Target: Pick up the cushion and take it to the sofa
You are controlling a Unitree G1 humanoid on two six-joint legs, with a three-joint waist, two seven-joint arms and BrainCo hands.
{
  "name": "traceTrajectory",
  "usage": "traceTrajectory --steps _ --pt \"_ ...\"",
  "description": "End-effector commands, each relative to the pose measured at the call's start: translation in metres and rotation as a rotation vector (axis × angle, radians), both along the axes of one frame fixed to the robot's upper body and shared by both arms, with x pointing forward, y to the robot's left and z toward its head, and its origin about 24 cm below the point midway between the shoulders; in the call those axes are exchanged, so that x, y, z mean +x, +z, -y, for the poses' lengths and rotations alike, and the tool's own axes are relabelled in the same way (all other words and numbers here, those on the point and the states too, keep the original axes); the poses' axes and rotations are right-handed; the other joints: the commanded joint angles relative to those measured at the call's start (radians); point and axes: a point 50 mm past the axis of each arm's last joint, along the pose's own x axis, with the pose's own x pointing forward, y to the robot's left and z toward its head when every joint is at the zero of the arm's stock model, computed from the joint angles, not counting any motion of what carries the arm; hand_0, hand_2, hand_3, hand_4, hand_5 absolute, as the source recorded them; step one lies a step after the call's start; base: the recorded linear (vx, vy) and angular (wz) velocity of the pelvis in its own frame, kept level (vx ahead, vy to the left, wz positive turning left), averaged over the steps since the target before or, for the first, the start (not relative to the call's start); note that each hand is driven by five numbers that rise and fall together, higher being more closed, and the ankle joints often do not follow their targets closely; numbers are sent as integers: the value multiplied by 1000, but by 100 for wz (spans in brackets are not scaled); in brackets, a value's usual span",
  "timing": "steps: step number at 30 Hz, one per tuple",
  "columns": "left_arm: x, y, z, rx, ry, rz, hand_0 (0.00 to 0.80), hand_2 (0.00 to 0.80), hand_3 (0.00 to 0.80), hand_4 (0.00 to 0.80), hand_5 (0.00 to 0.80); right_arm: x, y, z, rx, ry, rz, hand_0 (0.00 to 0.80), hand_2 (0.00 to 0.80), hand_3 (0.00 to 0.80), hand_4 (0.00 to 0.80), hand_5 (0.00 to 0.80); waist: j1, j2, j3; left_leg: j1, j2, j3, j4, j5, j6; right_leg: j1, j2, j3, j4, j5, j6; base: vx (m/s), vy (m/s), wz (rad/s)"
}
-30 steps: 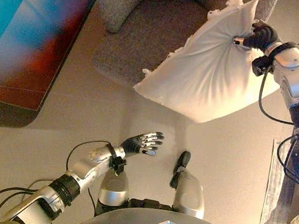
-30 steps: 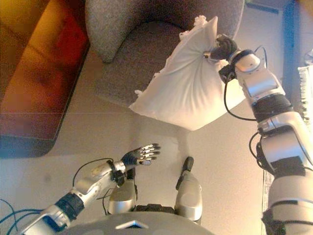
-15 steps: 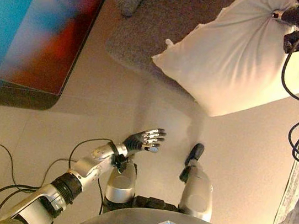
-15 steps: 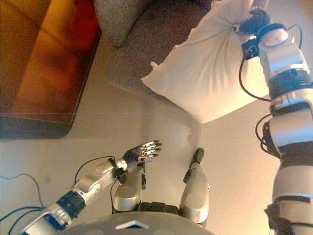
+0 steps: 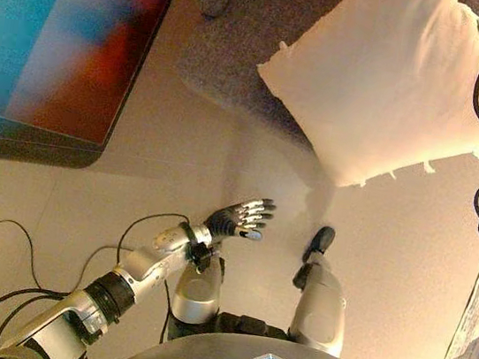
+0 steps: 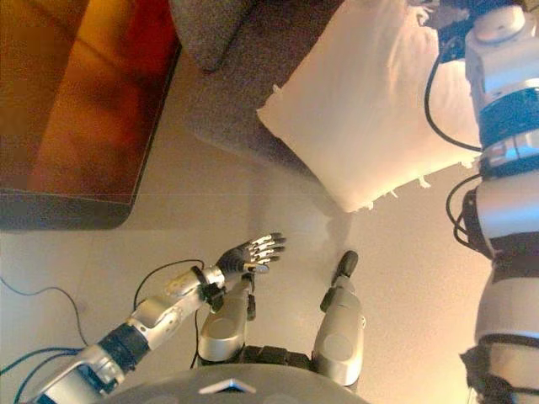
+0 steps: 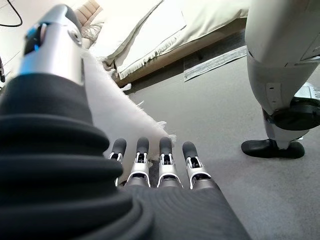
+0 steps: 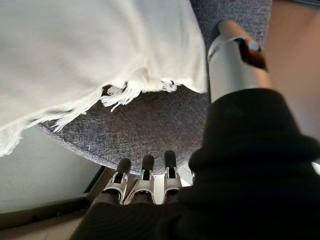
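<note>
The white fringed cushion (image 5: 387,84) lies across the front of the grey sofa seat (image 5: 232,44), with its near corner hanging out over the floor. My right arm reaches in at the top right, and its wrist (image 6: 505,25) and forearm show in the eye views. In the right wrist view, my right hand (image 8: 145,172) is open: its fingers are straight and its thumb stands apart. The cushion's fringed edge (image 8: 75,50) hangs free of it over the grey seat fabric (image 8: 150,130). My left hand (image 5: 243,218) is open and empty, low over the floor.
A dark low table (image 5: 54,37) with a glossy coloured top stands at the left, close to the sofa's arm. A pale cloth (image 5: 477,329) lies along the floor at the right edge. Beige floor stretches between me and the sofa.
My right hand has let go of the cushion's corner, and the cushion has come down onto the sofa seat. The sofa now sits higher in the eye views. My left hand has kept its pose.
</note>
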Motion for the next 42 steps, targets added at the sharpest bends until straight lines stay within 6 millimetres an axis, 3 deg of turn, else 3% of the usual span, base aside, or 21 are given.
traceTrajectory --steps 1,15,21,26,30,36,42 --pt "-12 10 3 -54 -66 43 0 0 0 0 0 -19 67 -4 -109 33 200 0 0 0 0 0 22 -61 2 14 30 1 13 55 -46 -1 46 2 78 -122 -32 0 0 0" --pt "-18 4 -8 -3 -84 30 0 0 0 0 0 -23 67 11 -81 -2 201 0 0 0 0 0 44 -92 -5 24 50 1 55 35 -47 82 61 -16 45 -131 -30 6 -44 1" --pt "-22 -1 -13 14 -85 20 0 0 0 0 0 -28 74 15 -88 -46 285 0 0 0 0 0 44 -102 -19 43 55 10 50 24 -43 117 69 -13 27 -131 -30 13 -12 -2" --pt "-28 -5 -20 31 -82 2 0 0 0 0 0 -41 87 28 -10 -99 417 0 0 0 0 0 43 -113 -44 61 64 16 55 16 -43 153 74 -14 14 -136 -28 40 -18 -1" --pt "-36 -11 -25 45 -78 -18 0 0 0 0 0 -52 91 45 23 -92 422 0 0 0 0 0 40 -131 -77 70 66 18 69 12 -41 182 74 -15 3 -136 -27 62 -13 1" --pt "-50 -24 -36 63 -54 -81 0 0 0 0 0 -55 64 65 103 14 306 0 0 0 0 0 35 -168 -133 89 60 18 111 -23 -33 232 72 -10 -12 -135 -20 91 -13 -3" --pt "-59 -34 -39 68 15 -124 0 0 0 0 0 -50 0 67 352 175 247 0 0 0 0 0 10 -195 -187 139 36 37 115 -73 -12 290 71 22 -45 -128 -9 83 26 -16"
